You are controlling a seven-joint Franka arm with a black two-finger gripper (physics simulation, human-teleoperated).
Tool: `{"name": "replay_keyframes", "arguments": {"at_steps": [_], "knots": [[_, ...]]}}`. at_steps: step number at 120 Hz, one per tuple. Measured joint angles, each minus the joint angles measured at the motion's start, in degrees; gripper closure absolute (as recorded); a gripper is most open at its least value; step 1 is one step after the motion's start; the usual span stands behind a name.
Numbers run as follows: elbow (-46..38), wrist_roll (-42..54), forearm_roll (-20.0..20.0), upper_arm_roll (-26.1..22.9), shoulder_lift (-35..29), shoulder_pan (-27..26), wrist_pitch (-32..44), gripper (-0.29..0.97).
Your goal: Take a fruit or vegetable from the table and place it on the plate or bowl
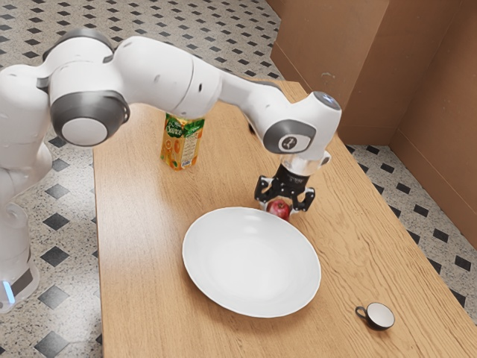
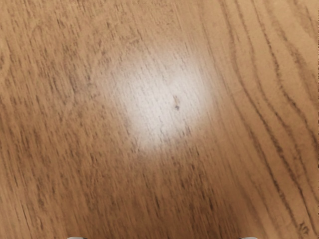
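Juice carton [image 1: 182, 142] upright, upper-left of centre. Small black cup [image 1: 376, 315], white inside, lower right. Brown wall panels [image 1: 373, 52] upper right. Checkered floor [image 1: 45, 224] at left.

The only printed thing is the juice carton [image 1: 182, 142] standing on the bench [image 1: 141, 246] in the exterior view. A green band on its upper face carries one slanted word in white script, too small to read letter by letter, and the arm [image 1: 171, 74] crosses in front of the carton's top. Below the band the face is orange with a picture of fruit and no lettering that can be made out. No word, brand or number can be read with certainty.
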Motion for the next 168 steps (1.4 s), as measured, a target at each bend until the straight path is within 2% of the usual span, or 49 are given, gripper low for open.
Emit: {"name": "replay_keyframes", "arguments": {"at_steps": [39, 56, 74, 85, 112, 148, 168], "knots": [[3.1, 0.1, 0.6, 2.6, -1.3, -1.1, -2.4, 0.34], [4.4, 0.0, 1.6, 3.2, -1.7, -3.9, -3.7, 0.33], [4.4, 0.1, 1.9, 5.1, -1.9, -10.2, -5.0, 0.30], [4.4, 0.1, 1.9, 5.1, -1.9, -12.2, -5.5, 0.27], [9.5, 0.0, 2.1, 7.7, -2.6, -13.0, -11.2, 0.11], [8.7, 0.0, 2.2, 7.9, -3.1, -13.3, -14.9, 0.05], [8.9, 0.1, 5.4, 8.6, -8.1, -12.9, -16.3, 0.03]]}}
